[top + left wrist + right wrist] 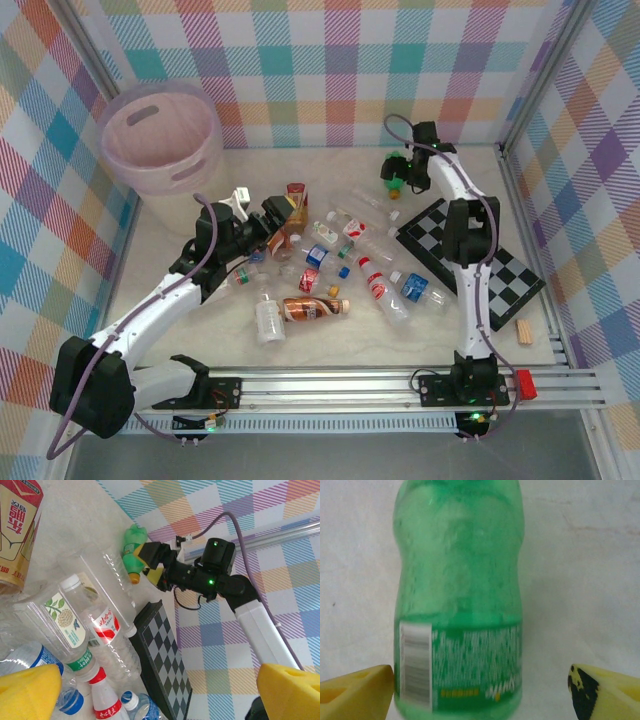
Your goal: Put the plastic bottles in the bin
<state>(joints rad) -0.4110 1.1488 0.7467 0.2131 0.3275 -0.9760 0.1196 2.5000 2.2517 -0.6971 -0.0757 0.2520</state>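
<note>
Straddling a translucent green bottle (460, 590) with barcoded label (415, 666), the right pincer (480, 682) gapes wide; left pincer (160, 690) too.

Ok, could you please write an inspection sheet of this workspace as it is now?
Surface: pale marbled tabletop, no spill seen.
Job's things: round translucent pink plastic bin at the far left, no bottle seen inside; about a dozen small plastic bottles, mostly clear, lying mid-table; green plastic bottle apart, to the far right of the pile.
Clutter: black-and-white checkerboard at the right; small wooden block near it.
Grippers: left gripper open, empty, at the bottle pile; right gripper open, fingers either side of the green bottle.
Cables: grey-purple cable on each arm, no snag seen.
Surroundings: pastel plaid cloth walls, metal frame rails.
</note>
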